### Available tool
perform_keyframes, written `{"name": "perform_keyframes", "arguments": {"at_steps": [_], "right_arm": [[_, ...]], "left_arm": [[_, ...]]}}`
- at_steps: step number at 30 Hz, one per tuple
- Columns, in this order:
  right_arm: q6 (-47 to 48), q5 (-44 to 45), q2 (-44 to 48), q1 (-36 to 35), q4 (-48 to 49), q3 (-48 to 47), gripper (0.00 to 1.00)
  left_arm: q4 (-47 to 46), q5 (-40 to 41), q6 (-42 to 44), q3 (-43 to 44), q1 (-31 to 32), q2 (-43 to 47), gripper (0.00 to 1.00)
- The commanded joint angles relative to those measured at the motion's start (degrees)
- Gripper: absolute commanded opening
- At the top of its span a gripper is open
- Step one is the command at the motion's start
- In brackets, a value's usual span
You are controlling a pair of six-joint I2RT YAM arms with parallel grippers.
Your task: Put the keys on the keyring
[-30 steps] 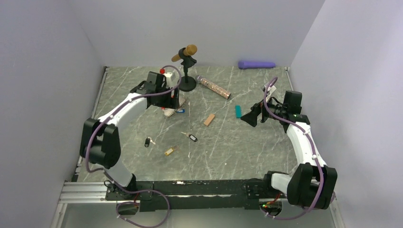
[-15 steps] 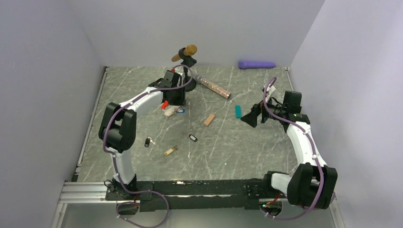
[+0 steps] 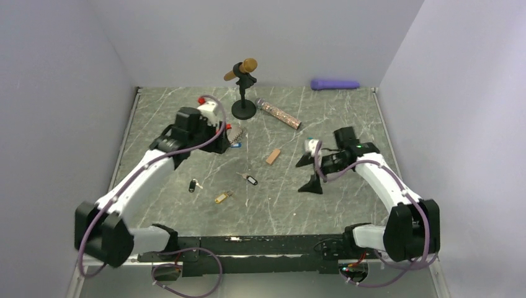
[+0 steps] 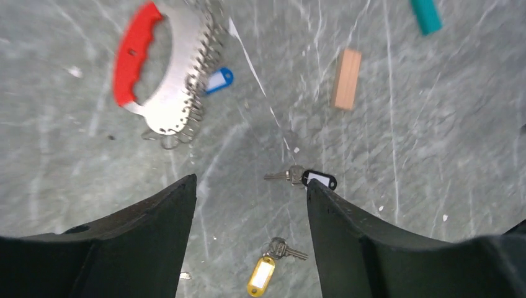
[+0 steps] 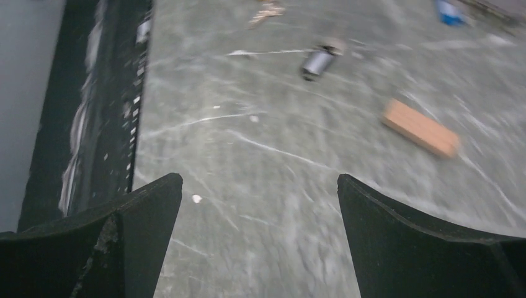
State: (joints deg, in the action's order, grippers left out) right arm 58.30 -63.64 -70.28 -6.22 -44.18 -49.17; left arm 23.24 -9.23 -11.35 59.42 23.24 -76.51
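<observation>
The keyring [image 4: 133, 53], a red grip on a silvery plate edged with a coil [image 4: 177, 93], lies on the marble table with a blue-tagged key [image 4: 218, 81] at its coil. In the top view the keyring [image 3: 231, 129] sits just right of my left wrist. Loose keys lie apart: a black-tagged one [image 4: 310, 178], a yellow-tagged one [image 4: 263, 273] and another black-tagged one [image 3: 193, 185]. My left gripper [image 4: 251, 186] hovers open and empty, nearer than the keyring. My right gripper [image 5: 259, 186] is wide open over bare table, also seen in the top view as my right gripper [image 3: 308, 174].
A tan wooden block [image 4: 345, 79] and a teal block [image 4: 425, 15] lie right of the keys. At the back stand a microphone stand [image 3: 243, 87], a glittery tube [image 3: 279, 114] and a purple object [image 3: 335, 84]. Walls close three sides.
My left arm has swung back left, off the keyring, its jaws narrowing then widening again. My right arm has come in from the right and lowered toward the table's middle.
</observation>
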Motion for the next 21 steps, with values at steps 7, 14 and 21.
{"name": "perform_keyframes", "arguments": {"at_steps": [7, 14, 21], "right_arm": [[13.3, 13.3, -17.7, -28.4, 3.3, -14.2, 0.76], [1.5, 27.7, -30.9, -38.0, 13.7, -24.2, 0.49], [-1.1, 35.7, -40.1, -42.1, 13.6, -31.5, 0.33]], "left_arm": [[3.3, 13.0, 4.2, -12.5, -9.4, 22.1, 0.92], [3.2, 28.6, 7.0, -18.3, -10.0, 33.2, 0.99], [2.2, 23.6, 5.6, -17.7, -13.1, 33.8, 0.99]]}}
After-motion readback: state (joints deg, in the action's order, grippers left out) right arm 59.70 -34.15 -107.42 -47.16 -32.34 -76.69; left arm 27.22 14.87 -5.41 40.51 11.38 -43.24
